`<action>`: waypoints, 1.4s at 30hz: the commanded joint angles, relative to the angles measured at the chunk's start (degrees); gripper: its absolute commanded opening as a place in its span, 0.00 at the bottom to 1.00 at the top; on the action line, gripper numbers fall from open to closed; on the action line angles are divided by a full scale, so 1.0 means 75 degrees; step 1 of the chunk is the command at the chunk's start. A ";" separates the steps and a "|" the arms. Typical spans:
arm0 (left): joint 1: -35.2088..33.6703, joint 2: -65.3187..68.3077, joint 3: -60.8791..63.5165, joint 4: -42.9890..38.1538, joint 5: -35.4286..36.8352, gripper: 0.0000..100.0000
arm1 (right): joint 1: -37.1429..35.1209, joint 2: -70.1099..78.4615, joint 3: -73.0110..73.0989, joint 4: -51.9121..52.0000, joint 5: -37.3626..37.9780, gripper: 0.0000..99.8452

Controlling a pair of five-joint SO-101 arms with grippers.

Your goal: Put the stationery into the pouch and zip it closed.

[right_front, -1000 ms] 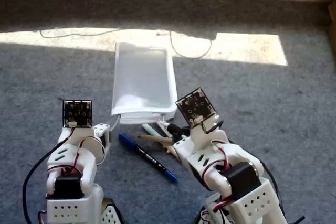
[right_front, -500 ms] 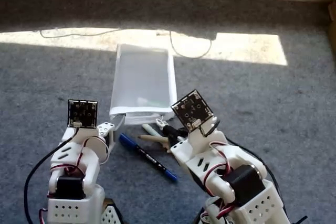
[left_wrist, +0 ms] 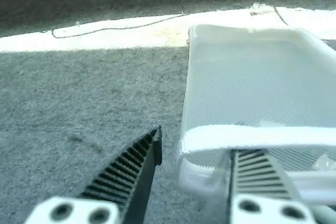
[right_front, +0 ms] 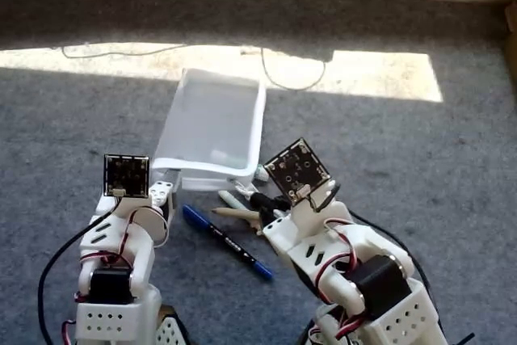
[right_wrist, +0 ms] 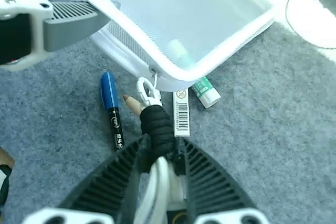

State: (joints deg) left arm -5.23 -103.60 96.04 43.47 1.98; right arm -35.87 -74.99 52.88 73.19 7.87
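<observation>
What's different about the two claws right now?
The left gripper is open, one finger under the upper lip of the pouch; the right gripper is shut on the black zipper pull. The left meets the pouch fabric directly, the right only its cord. Both sit at its open end.

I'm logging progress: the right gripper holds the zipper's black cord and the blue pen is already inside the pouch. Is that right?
Not quite. The right gripper does hold the black cord, but the blue pen lies on the carpet outside the pouch, as the right wrist view shows.
</observation>
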 commanded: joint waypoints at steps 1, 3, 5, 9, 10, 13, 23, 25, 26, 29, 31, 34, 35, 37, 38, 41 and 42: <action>-0.0158 -0.0076 0.0135 -0.0176 -0.0352 0.18 | -0.0111 -0.0158 -0.0498 0.0018 0.0094 0.02; -0.0147 -0.0076 0.0147 -0.0152 -0.0610 0.18 | -0.0111 -0.0158 -0.0498 0.0018 0.0094 0.02; -0.0147 -0.0076 0.0123 -0.0141 -0.0621 0.18 | -0.0100 -0.0158 -0.0498 0.0018 0.0094 0.02; -0.0158 -0.0088 0.0006 -0.0129 -0.0633 0.08 | -0.0088 -0.0158 -0.0498 0.0006 0.0094 0.02; -0.0170 -0.0088 -0.0111 -0.0129 -0.0633 0.05 | -0.0088 -0.0158 -0.0498 0.0006 0.0094 0.02; -0.0182 -0.0076 -0.0428 0.0141 -0.0633 0.01 | -0.0088 -0.0158 -0.0451 -0.0029 0.0094 0.02; -0.0135 -0.0064 -0.1823 0.1969 -0.0621 0.01 | -0.0076 -0.0147 -0.0440 -0.0053 0.0094 0.03; -0.0135 -0.0053 -0.1987 0.2145 -0.0621 0.01 | -0.0064 -0.0147 -0.0440 -0.0053 0.0094 0.03; -0.0135 -0.0041 -0.2069 0.2227 -0.0621 0.01 | -0.0064 -0.0147 -0.0440 -0.0053 0.0094 0.03; -0.0170 -0.0029 -0.2245 0.2473 -0.0621 0.01 | 0.0123 -0.0147 -0.0440 -0.0064 0.0094 0.03; -0.0182 -0.0029 -0.2374 0.2673 -0.0621 0.01 | 0.0451 -0.0147 -0.0440 -0.0123 0.0094 0.03; -0.0182 -0.0029 -0.2585 0.2860 -0.0621 0.01 | 0.1037 -0.0147 -0.0440 -0.0275 0.0035 0.03; -0.0182 -0.0029 -0.2667 0.2872 -0.0621 0.01 | 0.1178 -0.0147 -0.0440 -0.0275 0.0035 0.04; -0.0182 -0.0018 -0.2807 0.2884 -0.0621 0.01 | 0.1354 -0.0147 -0.0440 -0.0275 0.0023 0.11; -0.0182 -0.0018 -0.2854 0.2919 -0.0621 0.01 | 0.1377 -0.0147 -0.0440 -0.0275 0.0023 0.14; -0.0182 -0.0018 -0.3042 0.3083 -0.0633 0.01 | 0.1412 -0.0147 -0.0428 -0.0275 0.0023 0.25; -0.0182 -0.0018 -0.3136 0.3188 -0.0633 0.01 | 0.1412 -0.0147 -0.0428 -0.0275 0.0023 0.27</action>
State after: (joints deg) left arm -5.58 -103.60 77.58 65.80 -2.33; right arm -26.20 -75.08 52.88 72.84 7.96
